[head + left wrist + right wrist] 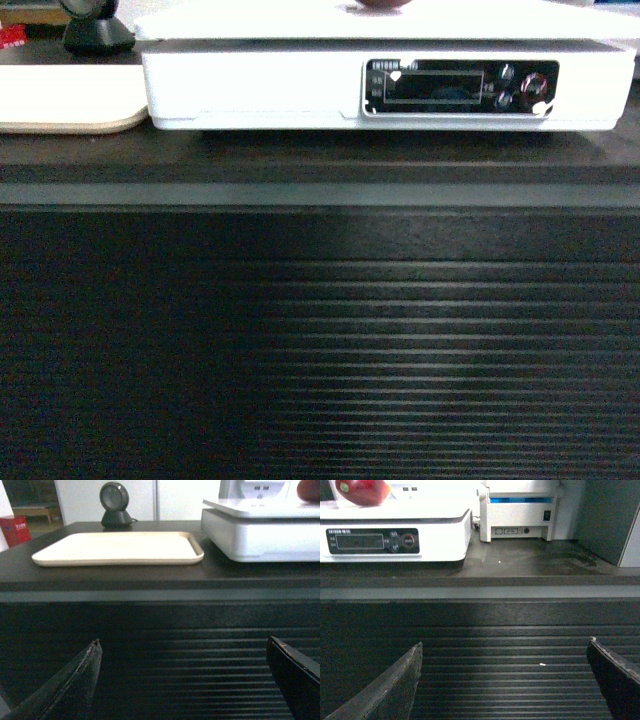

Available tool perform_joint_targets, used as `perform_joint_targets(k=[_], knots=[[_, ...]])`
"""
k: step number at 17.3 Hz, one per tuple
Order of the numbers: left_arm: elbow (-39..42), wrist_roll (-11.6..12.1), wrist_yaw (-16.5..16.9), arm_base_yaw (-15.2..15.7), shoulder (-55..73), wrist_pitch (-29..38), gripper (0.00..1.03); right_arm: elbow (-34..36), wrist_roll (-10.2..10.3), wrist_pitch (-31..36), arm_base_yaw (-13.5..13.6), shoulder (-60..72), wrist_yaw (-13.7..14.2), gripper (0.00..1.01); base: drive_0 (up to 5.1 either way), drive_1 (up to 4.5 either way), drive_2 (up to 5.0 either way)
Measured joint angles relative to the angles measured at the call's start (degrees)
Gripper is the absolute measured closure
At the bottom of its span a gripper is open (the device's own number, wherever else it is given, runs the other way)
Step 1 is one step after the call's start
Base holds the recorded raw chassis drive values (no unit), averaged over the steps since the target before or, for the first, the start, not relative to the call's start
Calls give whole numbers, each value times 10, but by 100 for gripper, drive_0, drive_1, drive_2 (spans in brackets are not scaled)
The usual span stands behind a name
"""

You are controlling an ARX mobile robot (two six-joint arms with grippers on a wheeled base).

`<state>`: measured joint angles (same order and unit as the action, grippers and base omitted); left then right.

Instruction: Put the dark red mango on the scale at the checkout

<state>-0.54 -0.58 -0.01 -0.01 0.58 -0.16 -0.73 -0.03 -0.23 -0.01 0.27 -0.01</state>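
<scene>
On top of the scale (395, 525) sat the mango (362, 491), dark red w/ a small green spot, resting on the white plate near its back. Scale stood on the counter (520, 560), display strip facing fwd. Beside it on the left lay a beige tray (120, 547), just apart from the scale, w/ a black scanner (115, 505) behind it. Off to the right stood a white & blue printer (520, 510). Left gripper (182, 680) hung low in front of the slatted front, fingers spread wide, nothing btwn them. Right gripper (502, 680) same: wide apart, holding nothing.
</scene>
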Motion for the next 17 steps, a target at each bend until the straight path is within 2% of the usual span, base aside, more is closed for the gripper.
perform_joint_targets(k=[17], knots=[[0,0,0,0,0,0,5,0,0,0,0,0,0,3,0,0,0]])
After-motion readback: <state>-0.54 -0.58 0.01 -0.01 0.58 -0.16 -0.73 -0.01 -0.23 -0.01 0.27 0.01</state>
